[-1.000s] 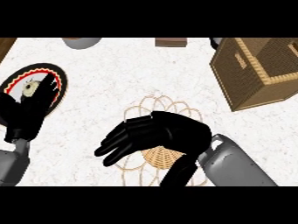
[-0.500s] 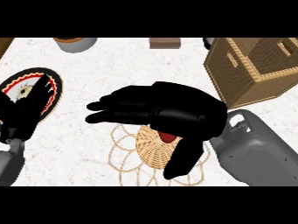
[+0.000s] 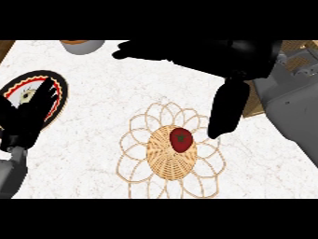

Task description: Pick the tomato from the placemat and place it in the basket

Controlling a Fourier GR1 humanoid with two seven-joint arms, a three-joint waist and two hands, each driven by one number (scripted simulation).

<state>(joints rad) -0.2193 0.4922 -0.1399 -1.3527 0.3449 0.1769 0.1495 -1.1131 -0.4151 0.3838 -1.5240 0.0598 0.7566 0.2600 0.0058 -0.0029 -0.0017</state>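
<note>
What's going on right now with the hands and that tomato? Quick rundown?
Right hand open above the counter, holding nothing. Left hand open, resting at the view's left. Tomato on the woven placemat, not gripped. Nothing blocking it.

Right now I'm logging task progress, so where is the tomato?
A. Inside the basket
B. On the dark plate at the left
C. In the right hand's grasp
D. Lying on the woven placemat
D: the tomato lies on the woven centre of the placemat, uncovered, with the right hand open above and beside it, holding nothing.
</note>
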